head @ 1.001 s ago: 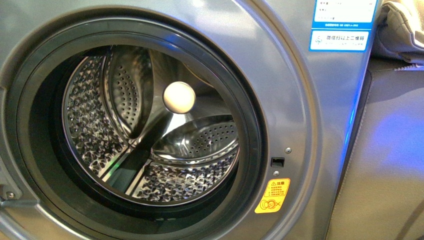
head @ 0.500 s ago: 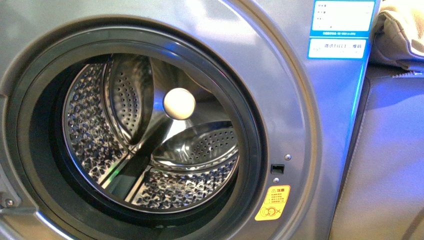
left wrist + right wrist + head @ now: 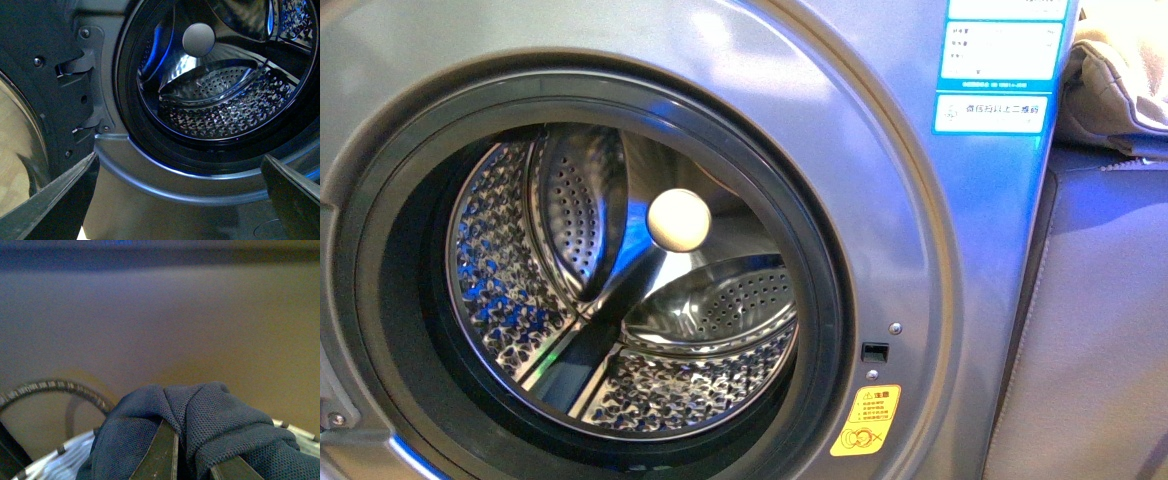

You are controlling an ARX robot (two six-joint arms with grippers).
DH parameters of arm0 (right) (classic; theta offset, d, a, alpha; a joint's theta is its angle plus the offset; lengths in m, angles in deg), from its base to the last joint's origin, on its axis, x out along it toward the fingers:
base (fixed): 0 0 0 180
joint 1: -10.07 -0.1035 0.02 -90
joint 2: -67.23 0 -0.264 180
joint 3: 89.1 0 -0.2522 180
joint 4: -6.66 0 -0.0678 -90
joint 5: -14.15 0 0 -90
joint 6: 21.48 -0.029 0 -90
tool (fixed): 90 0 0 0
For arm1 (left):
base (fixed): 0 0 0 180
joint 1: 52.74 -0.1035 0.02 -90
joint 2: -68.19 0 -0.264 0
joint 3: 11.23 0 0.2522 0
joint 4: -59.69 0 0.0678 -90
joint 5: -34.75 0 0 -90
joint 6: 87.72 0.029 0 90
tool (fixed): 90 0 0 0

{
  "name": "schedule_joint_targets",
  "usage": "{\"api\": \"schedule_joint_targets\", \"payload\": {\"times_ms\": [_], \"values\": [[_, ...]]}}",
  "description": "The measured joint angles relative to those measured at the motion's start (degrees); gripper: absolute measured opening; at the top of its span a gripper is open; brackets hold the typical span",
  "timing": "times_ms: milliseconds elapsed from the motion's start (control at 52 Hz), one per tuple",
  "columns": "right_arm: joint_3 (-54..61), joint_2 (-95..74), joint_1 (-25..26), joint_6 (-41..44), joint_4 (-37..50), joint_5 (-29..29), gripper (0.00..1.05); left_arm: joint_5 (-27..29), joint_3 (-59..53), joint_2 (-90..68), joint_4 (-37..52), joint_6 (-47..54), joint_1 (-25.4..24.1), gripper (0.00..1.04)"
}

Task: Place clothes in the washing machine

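Gripping the clothes (image 3: 220,415), our right tool (image 3: 197,460) holds the dark bundle over a wicker basket (image 3: 55,386). Our left tool (image 3: 180,156) gapes wide before the washing machine (image 3: 150,192), with its perforated drum (image 3: 620,330) beyond. A yellow sticker (image 3: 865,420) sits at five o'clock of the drum.

The washing machine (image 3: 910,260) sits lower in view — blue glints in drum (image 3: 510,270)

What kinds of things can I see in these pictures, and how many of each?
washing machine: 1
clothes (one dark blue bundle): 1
woven basket: 1
beige cloth: 1
yellow warning sticker: 1
Total: 5
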Motion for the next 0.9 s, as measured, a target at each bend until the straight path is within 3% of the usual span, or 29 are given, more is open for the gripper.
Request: {"api": "schedule_joint_targets", "payload": {"times_ms": [462, 731, 904], "values": [[-18.16, 11.65, -4.31, -12.70, -0.66, 1.14, 0.04, 0.00, 0.00, 0.00, 0.00, 0.00, 0.00, 0.98], [-32.33, 15.78, -14.71, -16.55, -7.02, 7.65, 0.04, 0.02, 0.00, 0.00, 0.00, 0.00, 0.00, 0.98], [-40.83, 17.77, -26.95, -14.84, -16.02, 14.12, 0.04, 0.00, 0.00, 0.00, 0.00, 0.00, 0.00, 0.98]]}}
